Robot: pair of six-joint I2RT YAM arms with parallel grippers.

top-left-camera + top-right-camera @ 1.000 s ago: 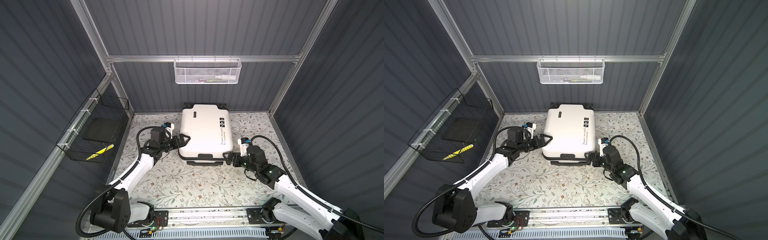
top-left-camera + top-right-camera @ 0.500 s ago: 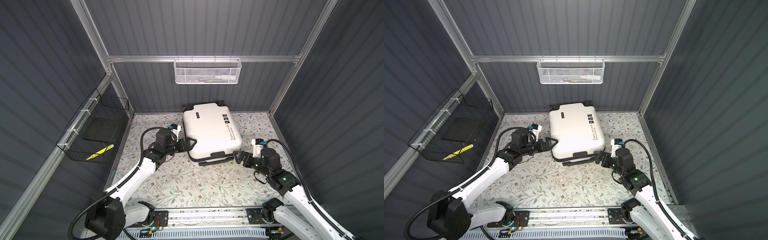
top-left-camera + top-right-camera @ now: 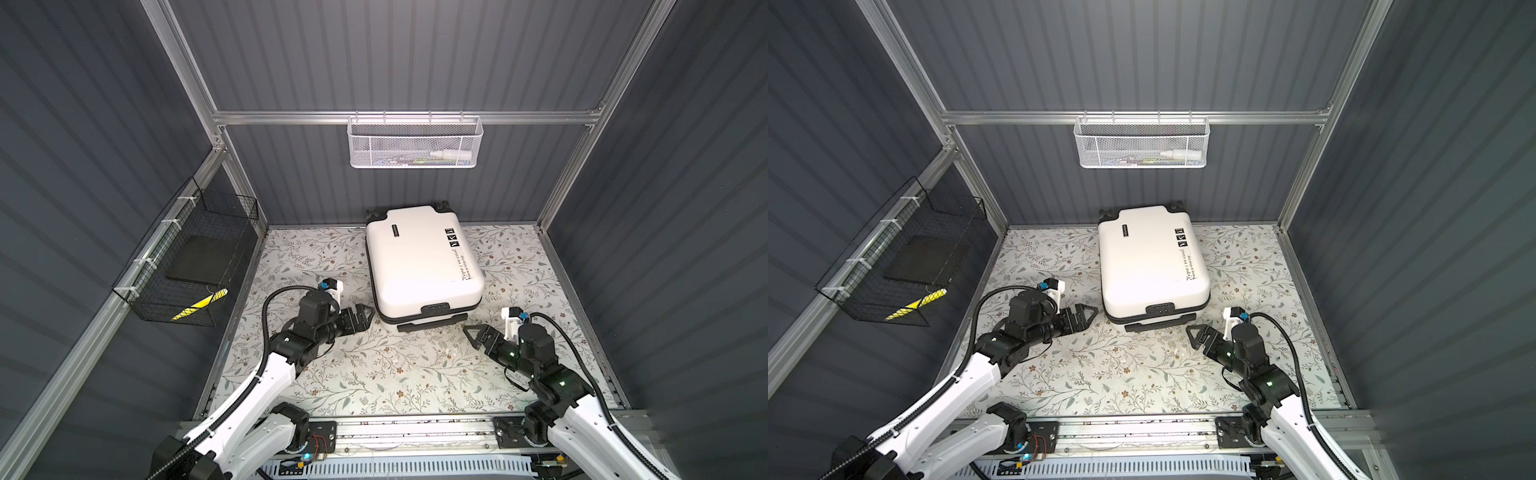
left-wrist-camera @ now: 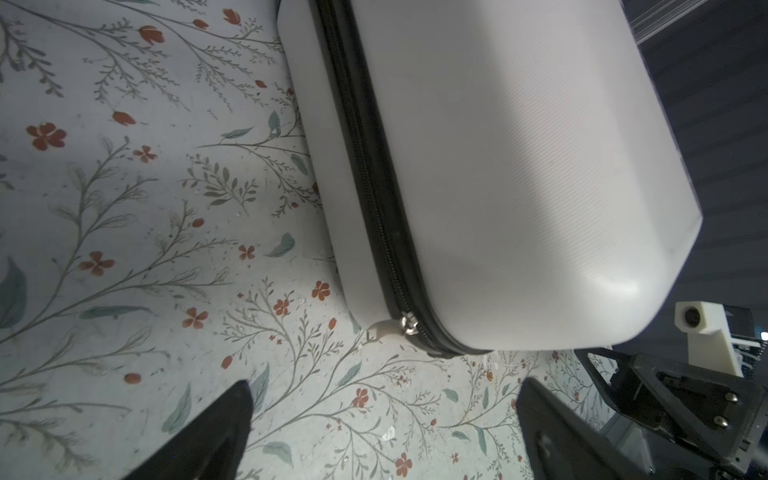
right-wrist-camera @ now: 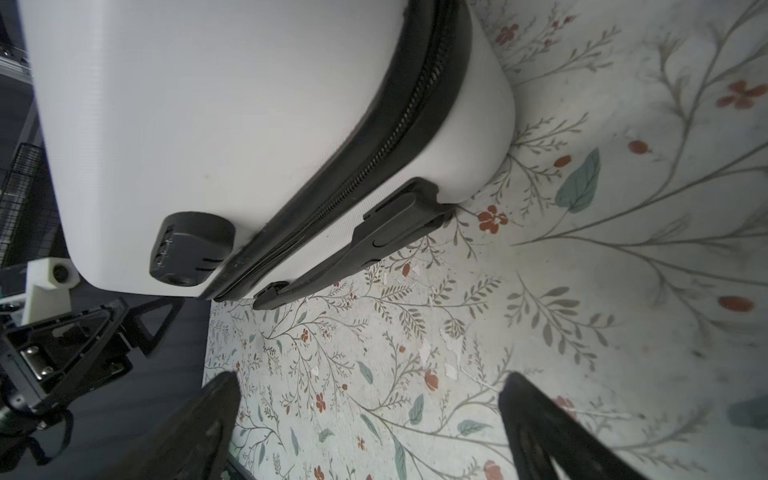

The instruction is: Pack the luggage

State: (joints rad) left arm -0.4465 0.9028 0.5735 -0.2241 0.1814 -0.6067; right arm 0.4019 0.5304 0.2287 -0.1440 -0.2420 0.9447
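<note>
luggage (image 3: 419,266) txt: "…nice trip"

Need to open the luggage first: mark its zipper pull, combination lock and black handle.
zipper pull (image 4: 408,326), left wrist view, on the metal slider.
combination lock (image 5: 191,245), right wrist view, on its body.
black handle (image 5: 370,244), right wrist view, on its middle.

Left tool (image 3: 365,319): jaws wide apart, nothing gripped, held low, pointing inward. Right tool (image 3: 473,336): likewise, facing it. Both arms reach forward.
</note>
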